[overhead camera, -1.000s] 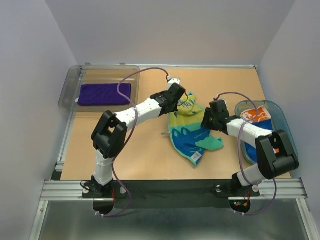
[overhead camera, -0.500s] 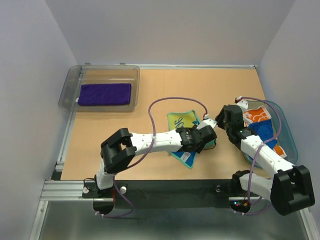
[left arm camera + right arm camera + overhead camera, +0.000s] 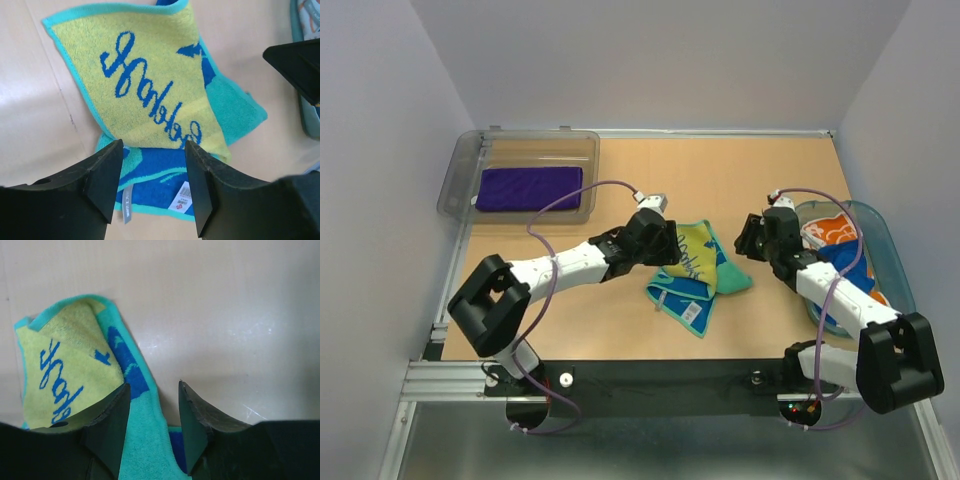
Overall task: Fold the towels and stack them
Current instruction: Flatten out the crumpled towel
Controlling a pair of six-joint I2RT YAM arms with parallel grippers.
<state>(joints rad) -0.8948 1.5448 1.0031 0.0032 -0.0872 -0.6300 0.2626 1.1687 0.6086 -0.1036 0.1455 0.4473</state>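
A mint green towel [image 3: 698, 268] lies folded at the table's middle, its yellow side with blue script [image 3: 150, 90] on top and teal and blue layers [image 3: 160, 172] below. My left gripper [image 3: 670, 244] hovers at its left edge, open and empty [image 3: 152, 185]. To the towel's right my right gripper [image 3: 746, 244] stands open over the towel's teal edge [image 3: 150, 440], holding nothing. The purple towel [image 3: 528, 188] lies folded in the clear bin [image 3: 460, 175]. A white towel with orange print [image 3: 832, 232] and a blue towel [image 3: 845, 262] sit in the teal basket [image 3: 885, 250].
The bin stands at the back left corner and the basket along the right edge. A white label [image 3: 692, 312] sticks out at the folded towel's near corner. Bare wood shows at the front left [image 3: 520, 330] and behind the towel.
My left gripper has opened, let go of the green towel and drawn back to the left. The towel now lies folded with its yellow side up. My right gripper has shifted slightly left.
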